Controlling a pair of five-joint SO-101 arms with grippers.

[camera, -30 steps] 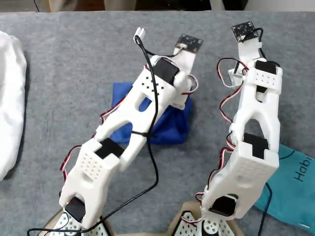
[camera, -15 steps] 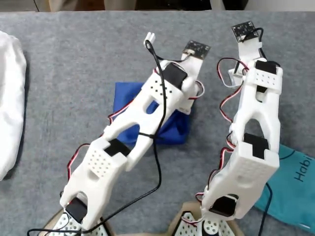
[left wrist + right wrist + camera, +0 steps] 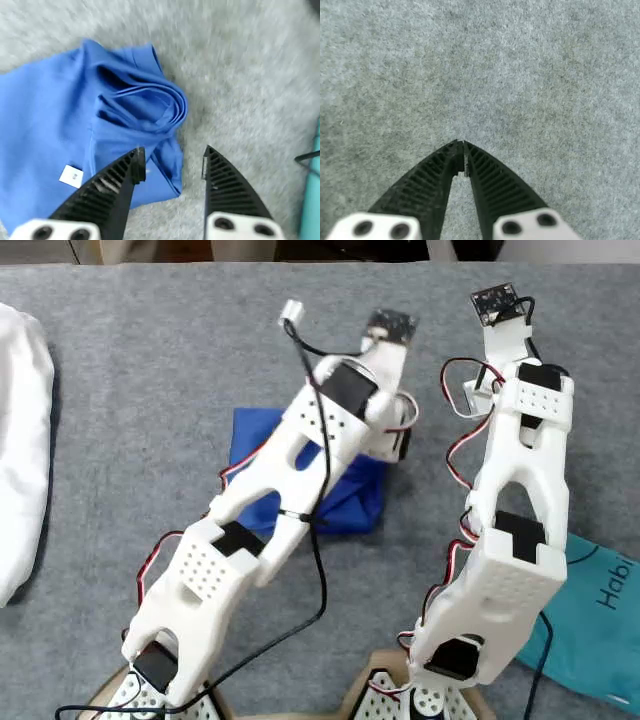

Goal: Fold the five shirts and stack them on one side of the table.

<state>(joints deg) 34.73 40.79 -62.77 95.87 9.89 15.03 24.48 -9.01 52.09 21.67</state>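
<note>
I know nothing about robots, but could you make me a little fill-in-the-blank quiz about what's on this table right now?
1. The left pincer hangs above the edge of the blue shirt with its jaws ____.
2. The right pincer is ____, over the bare grey table.
3. The white shirt lies at the high view's ____ edge.
Missing words: open; shut; left.
</note>
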